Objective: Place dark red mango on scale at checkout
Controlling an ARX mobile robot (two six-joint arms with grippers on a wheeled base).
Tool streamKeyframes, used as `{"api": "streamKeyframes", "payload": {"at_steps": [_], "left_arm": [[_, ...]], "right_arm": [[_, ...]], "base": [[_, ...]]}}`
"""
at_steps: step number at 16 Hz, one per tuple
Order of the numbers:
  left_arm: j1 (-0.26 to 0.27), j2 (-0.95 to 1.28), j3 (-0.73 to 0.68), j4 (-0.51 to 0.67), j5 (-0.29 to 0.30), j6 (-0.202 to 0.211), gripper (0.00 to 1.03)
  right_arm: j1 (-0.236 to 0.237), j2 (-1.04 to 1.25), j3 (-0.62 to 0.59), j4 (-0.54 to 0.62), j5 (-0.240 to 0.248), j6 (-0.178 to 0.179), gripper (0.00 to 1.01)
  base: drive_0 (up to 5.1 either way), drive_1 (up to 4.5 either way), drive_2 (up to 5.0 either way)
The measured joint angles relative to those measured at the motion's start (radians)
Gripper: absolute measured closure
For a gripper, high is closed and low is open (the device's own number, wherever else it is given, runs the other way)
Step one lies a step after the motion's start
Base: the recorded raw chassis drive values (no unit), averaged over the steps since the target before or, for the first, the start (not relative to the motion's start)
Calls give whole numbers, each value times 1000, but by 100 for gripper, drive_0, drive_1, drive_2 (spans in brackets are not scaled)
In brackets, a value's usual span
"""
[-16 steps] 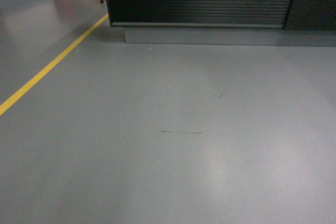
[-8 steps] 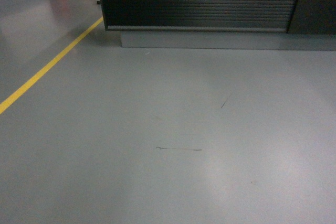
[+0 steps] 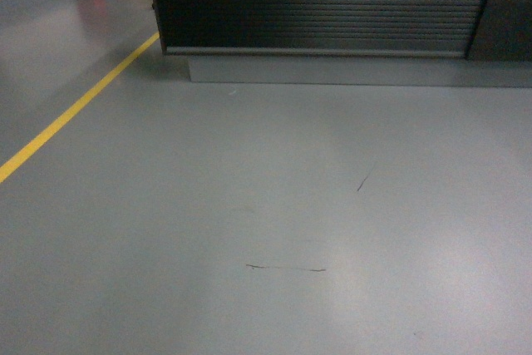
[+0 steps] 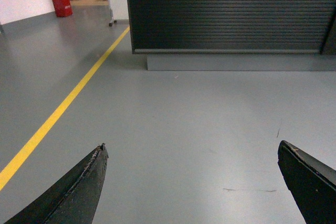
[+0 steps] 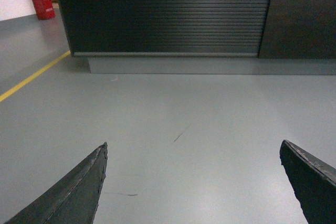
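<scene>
Checkout (image 3: pixel 316 6): ahead across grey floor (image 3: pixel 249 189), ribbed front above grey plinth.
Left gripper (image 4: pixel 191 182): fingers spread wide, holding nothing.
Right gripper (image 5: pixel 194 182): fingers spread wide, holding nothing.
Yellow line (image 3: pixel 75 110): left, running diagonally.

Light is dim and even, with a cool grey cast. The floor (image 3: pixel 274 205) carries a soft pale sheen at lower right in the head view, perhaps from overhead lamps. The checkout (image 3: pixel 316 2) front is very dark, its ribs faint. All views look slightly soft and grainy; shadows stay weak under the counter plinth.
</scene>
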Motion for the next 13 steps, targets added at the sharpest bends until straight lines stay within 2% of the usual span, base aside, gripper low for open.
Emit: {"api": "streamKeyframes", "payload": {"at_steps": [13], "left_arm": [[0, 0, 0, 0, 0, 0, 5]], "right_arm": [[0, 0, 0, 0, 0, 0, 3]], "base": [[-12, 256, -280]]}}
